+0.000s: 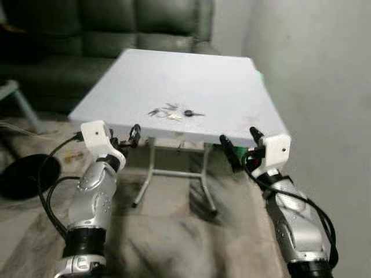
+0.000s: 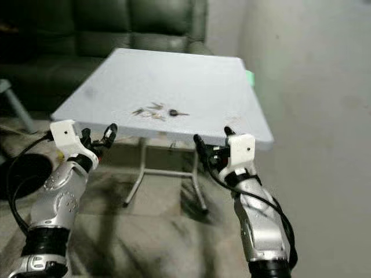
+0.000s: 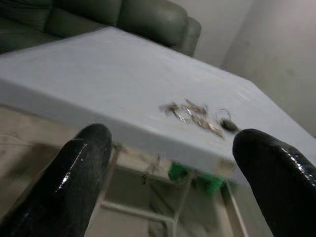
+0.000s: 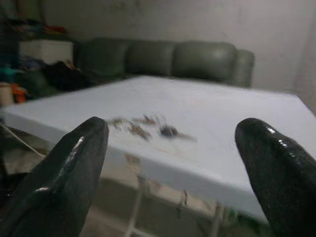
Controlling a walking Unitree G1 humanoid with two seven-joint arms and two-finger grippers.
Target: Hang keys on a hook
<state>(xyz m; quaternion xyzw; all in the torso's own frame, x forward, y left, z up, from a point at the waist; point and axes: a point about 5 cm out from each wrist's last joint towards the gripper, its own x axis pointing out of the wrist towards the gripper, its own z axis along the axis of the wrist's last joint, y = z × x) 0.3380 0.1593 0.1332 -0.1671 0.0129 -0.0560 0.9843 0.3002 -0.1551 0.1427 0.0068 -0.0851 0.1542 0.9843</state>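
both silver arms are raised in front of the near edge of the table, on open floor. the left gripper (image 1: 124, 138) sits just short of the near left part of the edge, its two glossy black fingers (image 3: 74, 173) spread apart with nothing between them. the right gripper (image 1: 240, 142) sits just short of the near right corner, its rounded black fingers (image 4: 276, 168) likewise spread wide and empty. black cables loop along both forearms.

the table (image 1: 208, 87) has a flat, matte, pale grey-white square top with a thin straight edge, carried on a light metal tube frame (image 1: 152, 168) with splayed legs. the keys (image 1: 174, 112) lie in a small loose cluster on the top, near the front edge and roughly midway between the two grippers, apart from both; one has a dark head, the rest are thin metallic pieces.

the floor covering under the table is mottled grey and brown. a plain wall (image 1: 324, 75) runs close along the right side of the table. behind the far edge stands a dark green cushioned sofa (image 1: 104, 29).
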